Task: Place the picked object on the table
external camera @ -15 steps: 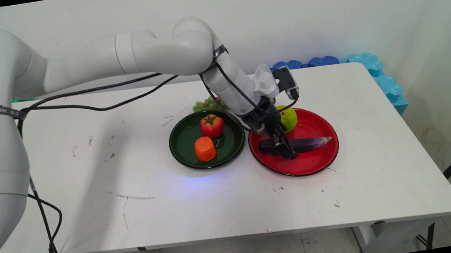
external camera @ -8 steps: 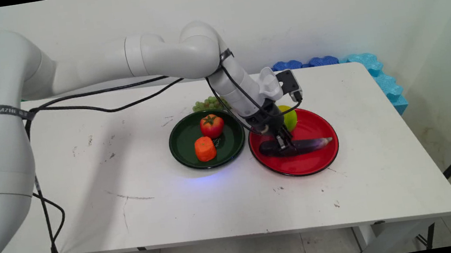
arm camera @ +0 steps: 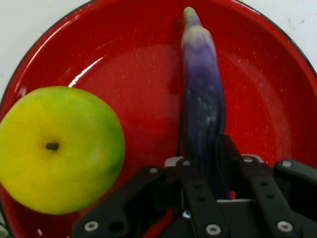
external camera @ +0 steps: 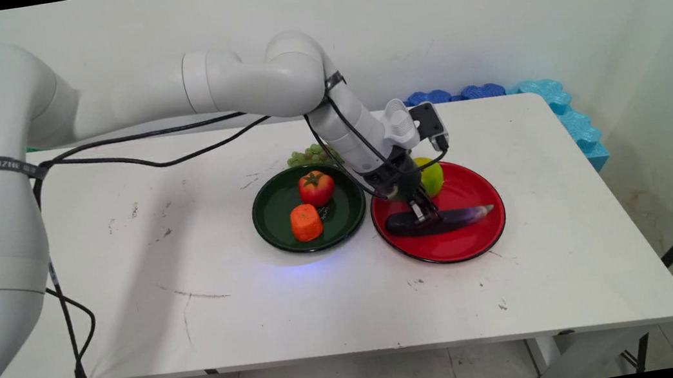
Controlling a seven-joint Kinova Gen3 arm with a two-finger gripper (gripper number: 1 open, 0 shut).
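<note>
A purple eggplant (external camera: 451,219) (arm camera: 203,99) lies across the red plate (external camera: 472,240) (arm camera: 143,64), its pale tip pointing right in the main view. My gripper (external camera: 426,217) (arm camera: 205,166) is down on the plate and shut on the eggplant near its dark thick end; in the hand view both fingers press against its sides. A yellow-green apple (external camera: 431,176) (arm camera: 57,148) sits on the same plate, just behind the gripper, apart from the eggplant.
A dark green plate (external camera: 275,213) left of the red one holds a tomato (external camera: 316,187) and an orange carrot piece (external camera: 306,221). Green grapes (external camera: 306,155) lie behind it. Blue foam pieces (external camera: 548,96) line the table's far right edge.
The gripper dropped onto the eggplant and its fingers closed around it. The eggplant has shifted slightly left on the red plate.
</note>
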